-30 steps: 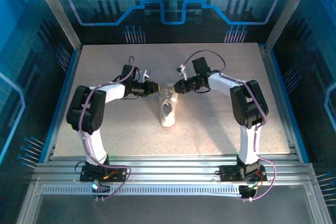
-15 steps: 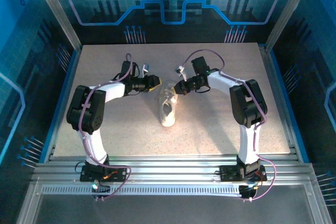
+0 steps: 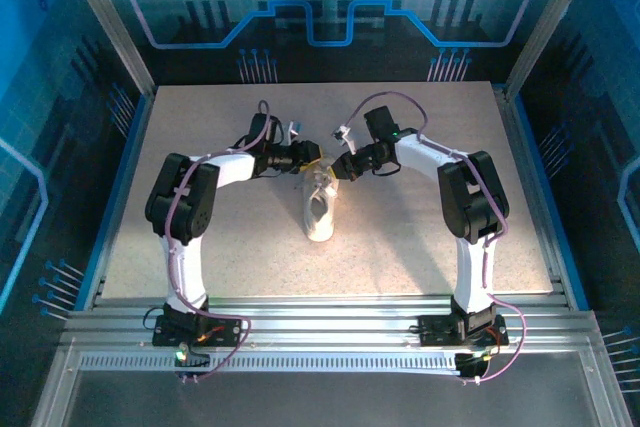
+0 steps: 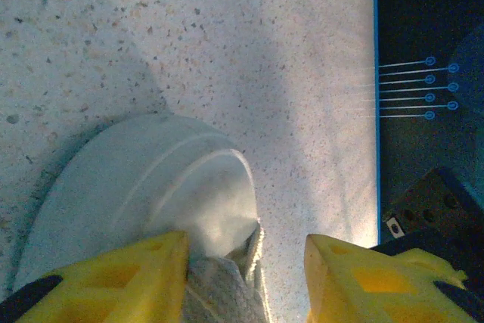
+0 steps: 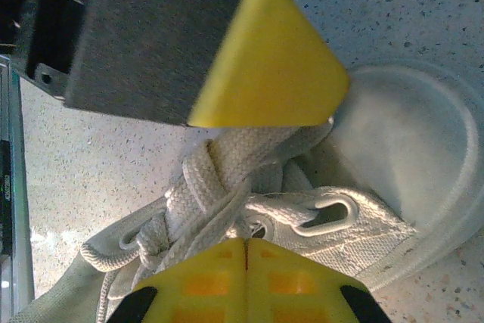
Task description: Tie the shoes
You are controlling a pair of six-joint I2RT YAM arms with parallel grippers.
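The white shoe (image 3: pixel 320 215) lies mid-table, toe cap (image 4: pixel 151 179) pointing away from the arm bases. My left gripper (image 3: pixel 316 163) hovers over the toe end. Its jaws stand open (image 4: pixel 246 246), straddling the edge of the upper, with nothing gripped. My right gripper (image 3: pixel 337 171) is at the toe's right side. Its yellow fingers are pressed together (image 5: pixel 246 241) just over the knotted white laces (image 5: pixel 204 179), and no lace shows in the seam. One yellow finger (image 5: pixel 272 73) of the left gripper hangs above the knot. The toe cap (image 5: pixel 408 141) is to the right there.
The speckled table (image 3: pixel 420 127) stretches around the shoe on all sides. A blue table edge (image 4: pixel 374 111) and dark wall are off to the shoe's right. The right arm's black body (image 4: pixel 431 202) sits close at the right.
The left gripper has swung right over the shoe's toe end, its jaws have opened wider, and its elbow has moved inward. The right gripper has stayed shut in place.
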